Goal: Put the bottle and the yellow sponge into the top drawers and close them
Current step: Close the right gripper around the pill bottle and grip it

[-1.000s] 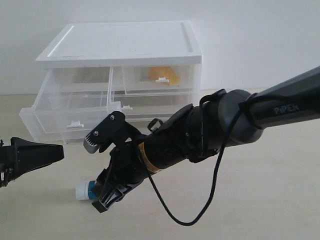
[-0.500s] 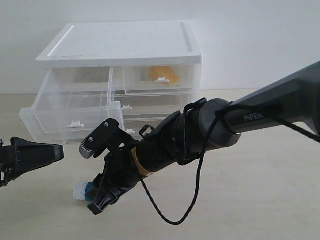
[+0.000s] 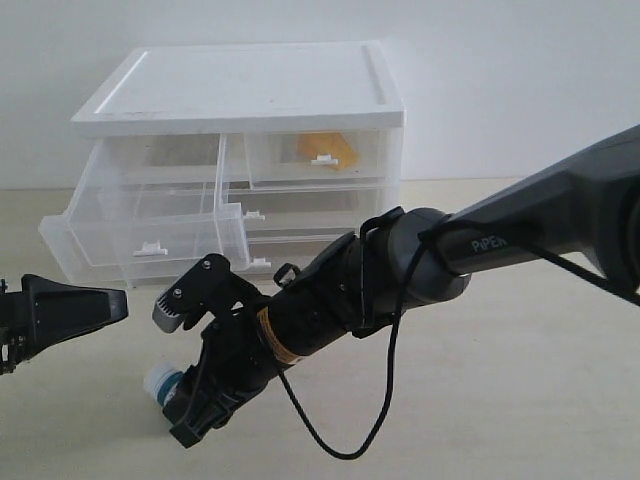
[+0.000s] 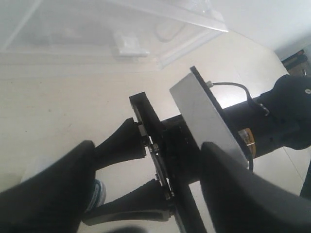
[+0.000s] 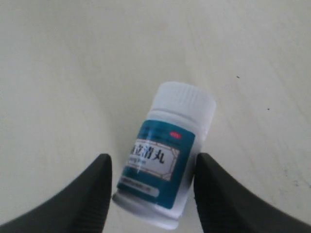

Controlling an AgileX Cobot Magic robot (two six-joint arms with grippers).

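Right wrist view: the bottle point(image 5: 163, 155) is held tilted close to the table point(image 5: 58, 73), label up, white cap pointing away from the camera. The right gripper point(image 5: 153, 162) has its jaws closed on it, one finger on each side of the label. The fingers touch it on both sides, so it is gripped.

Exterior view: the bottle is low on the left of the table, just in front of the chest point(image 3: 240, 90), mostly hidden by the right arm, which reaches across the middle. The top left drawer point(image 3: 110, 215) stands pulled out and looks empty. The top right drawer point(image 3: 325, 175) looks shut, with the yellow sponge point(image 3: 322, 146) visible through its clear front. The left gripper point(image 4: 146, 160) waits close by, jaws apart and holding nothing.

Risks, as judged:
- The round bottle may roll or squirt free if the fingers hold it off-centre or catch the cap edge.
- The upper finger sits near the open drawer's front, so a steep lift could knock it.
- The two grippers are close enough that a sideways swing could bring them together.
- A slack cable point(image 3: 390, 390) loops under the right arm and could snag.
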